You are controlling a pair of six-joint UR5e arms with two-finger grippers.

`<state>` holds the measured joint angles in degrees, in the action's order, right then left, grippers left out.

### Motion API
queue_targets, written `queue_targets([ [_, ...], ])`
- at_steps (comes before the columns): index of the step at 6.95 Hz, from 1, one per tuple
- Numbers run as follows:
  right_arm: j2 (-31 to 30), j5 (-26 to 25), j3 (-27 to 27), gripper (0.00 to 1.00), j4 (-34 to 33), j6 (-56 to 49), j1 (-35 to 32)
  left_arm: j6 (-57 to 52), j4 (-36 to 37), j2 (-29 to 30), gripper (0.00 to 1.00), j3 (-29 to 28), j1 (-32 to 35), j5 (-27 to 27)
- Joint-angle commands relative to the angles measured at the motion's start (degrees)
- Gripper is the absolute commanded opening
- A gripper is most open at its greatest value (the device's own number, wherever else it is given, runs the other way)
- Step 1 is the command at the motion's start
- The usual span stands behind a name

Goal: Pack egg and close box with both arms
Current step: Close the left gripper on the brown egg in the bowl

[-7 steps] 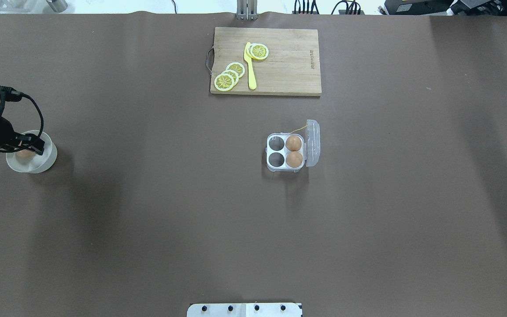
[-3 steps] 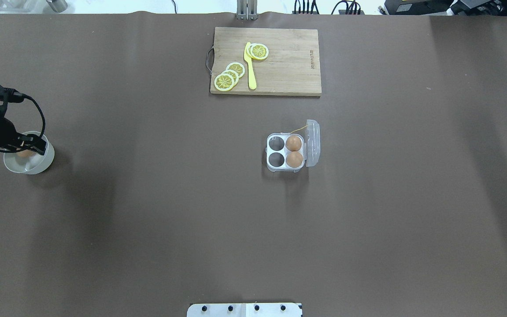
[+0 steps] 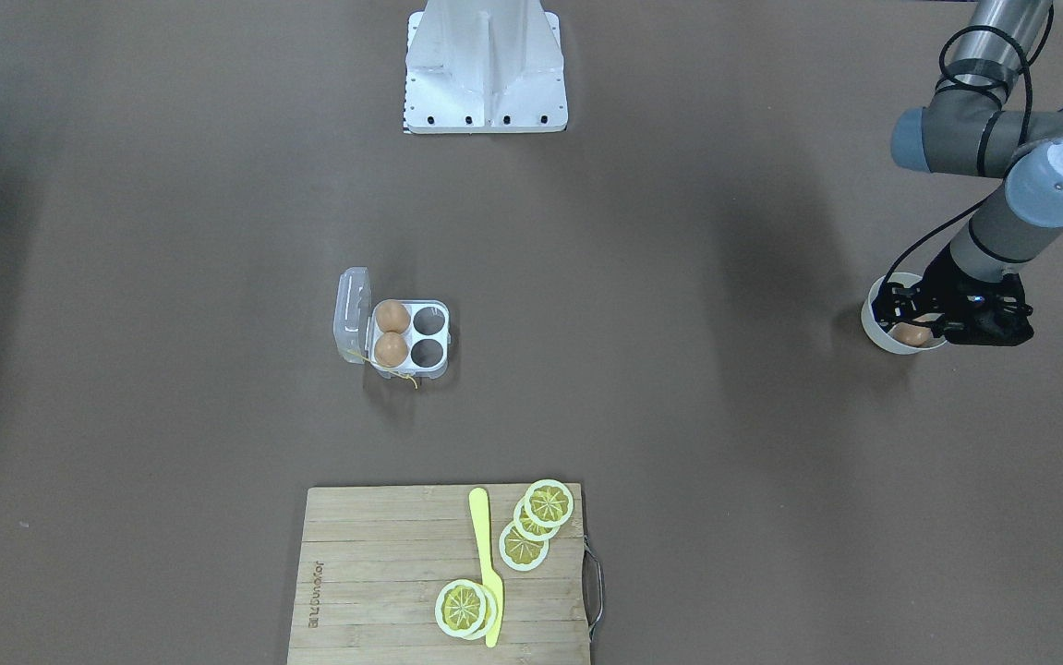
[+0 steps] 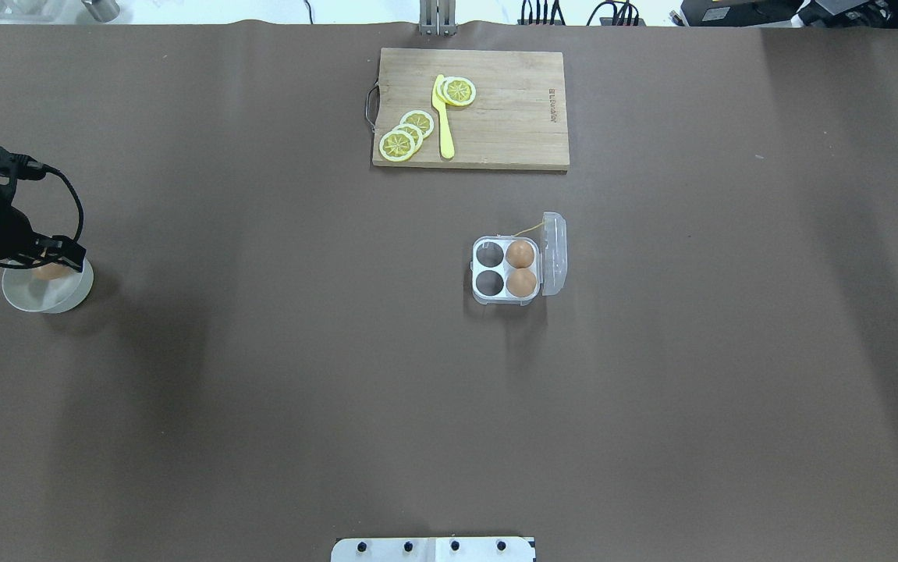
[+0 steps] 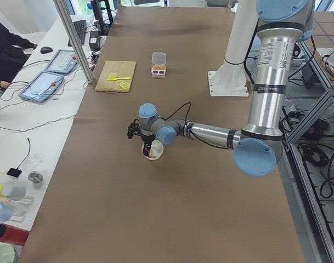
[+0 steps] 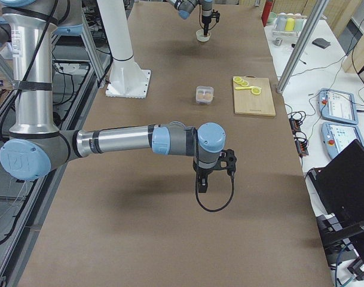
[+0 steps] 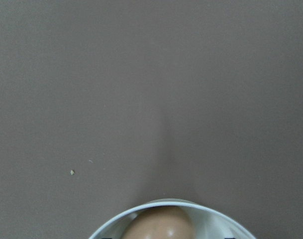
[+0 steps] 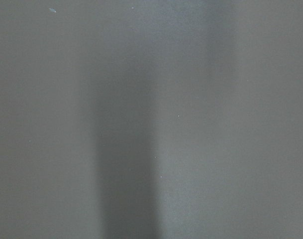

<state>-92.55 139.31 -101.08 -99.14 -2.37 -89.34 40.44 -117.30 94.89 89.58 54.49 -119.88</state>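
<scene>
1. The left gripper (image 4: 49, 262): far left of the overhead view, lowered into the white bowl (image 4: 35, 300), right over the egg (image 4: 49, 272). The claw is open, not clenched on it.
2. The egg: tan-brown, within the bowl's white rim, at the bottom edge of the left wrist view.
3. The box (image 4: 505, 269): just right of centre in the overhead view. Its clear lid (image 4: 554, 254) is swung open along its right side. Two matching eggs (image 4: 520, 268) sit in the two cups next to the lid, and a yellow string (image 4: 528, 229) is at the upper edge.
4. The right gripper (image 6: 201, 186): centre of the right-side view, pointing down over the brown table (image 6: 170, 239), well apart from the box. I cannot tell the claw's state.
5. The cutting board (image 4: 511, 117): top centre of the overhead view, carrying lemon slices (image 4: 406, 134) and a yellow knife (image 4: 443, 117).
</scene>
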Motion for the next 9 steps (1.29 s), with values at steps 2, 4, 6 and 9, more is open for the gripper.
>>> queue_targets([
  [2, 0.0, 0.0, 0.0, 1.0, 0.0, 0.0, 0.0, 0.0, 0.0, 0.0, 0.8, 0.0, -0.1, 0.0],
  [4, 0.0, 0.0, 0.0, 1.0, 0.0, 0.0, 0.0, -0.1, 0.0, 0.0, 0.8, 0.0, -0.2, 0.0],
  [6, 0.0, 0.0, 0.0, 1.0, 0.0, 0.0, 0.0, 0.1, -0.1, 0.0, 0.78, 0.0, -0.6, 0.0],
  [9, 0.0, 0.0, 0.0, 1.0, 0.0, 0.0, 0.0, -0.1, -0.1, 0.0, 0.47, -0.1, -0.6, 0.0],
])
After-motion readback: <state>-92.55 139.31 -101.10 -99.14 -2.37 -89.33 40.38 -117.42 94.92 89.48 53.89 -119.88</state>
